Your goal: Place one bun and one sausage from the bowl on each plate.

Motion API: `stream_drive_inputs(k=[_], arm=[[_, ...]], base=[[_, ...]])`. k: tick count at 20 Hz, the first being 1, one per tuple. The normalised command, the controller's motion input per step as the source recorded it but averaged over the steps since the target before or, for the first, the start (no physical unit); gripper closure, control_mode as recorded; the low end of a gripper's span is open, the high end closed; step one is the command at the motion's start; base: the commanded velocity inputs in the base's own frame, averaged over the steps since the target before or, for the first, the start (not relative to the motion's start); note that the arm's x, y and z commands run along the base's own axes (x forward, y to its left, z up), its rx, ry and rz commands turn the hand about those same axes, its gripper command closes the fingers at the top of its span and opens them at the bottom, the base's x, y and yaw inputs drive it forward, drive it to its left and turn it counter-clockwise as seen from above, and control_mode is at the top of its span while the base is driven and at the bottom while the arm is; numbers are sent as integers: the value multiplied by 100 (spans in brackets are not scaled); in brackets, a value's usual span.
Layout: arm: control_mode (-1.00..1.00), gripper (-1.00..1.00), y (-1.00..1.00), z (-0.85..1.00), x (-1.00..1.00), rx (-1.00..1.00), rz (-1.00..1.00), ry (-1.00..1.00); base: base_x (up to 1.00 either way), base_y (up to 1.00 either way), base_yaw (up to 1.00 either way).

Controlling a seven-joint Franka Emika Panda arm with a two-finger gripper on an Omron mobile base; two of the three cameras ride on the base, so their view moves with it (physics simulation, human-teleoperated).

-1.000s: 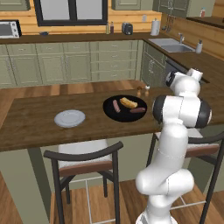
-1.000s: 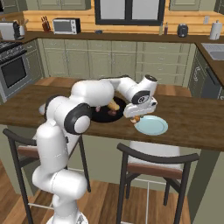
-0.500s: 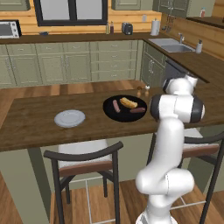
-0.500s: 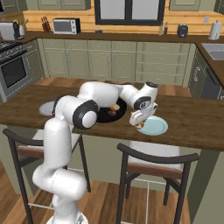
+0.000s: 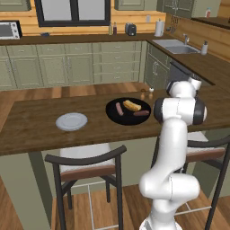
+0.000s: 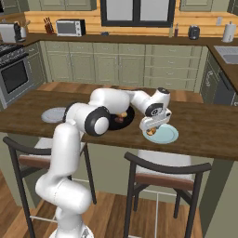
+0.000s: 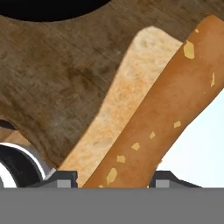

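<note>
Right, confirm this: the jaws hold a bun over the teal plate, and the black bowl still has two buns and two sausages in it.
Not quite. The left base view shows the bowl with one bun and two sausages, not two buns. The rest stands: the right base view has the gripper over the teal plate, and the hand view shows the held bun between the jaws.

On the counter three dishes lie in a row: the left plate, the bowl in the middle, and — just right of the bowl — the right plate. In the bowl, two sausages flank a bun. Above the right plate's near-left rim hangs the gripper, a second bun between its fingers. Two stools stand before the counter — cabinets run behind.
</note>
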Motion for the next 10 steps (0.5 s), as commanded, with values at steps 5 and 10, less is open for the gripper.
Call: stream_drive_inputs(k=[5,10], arm=[[-100,100,1,-20,8,0,-21,3],[-100,100,0,-38,0,-4,-7,1]], base=[[0,0,0],[0,0,0]])
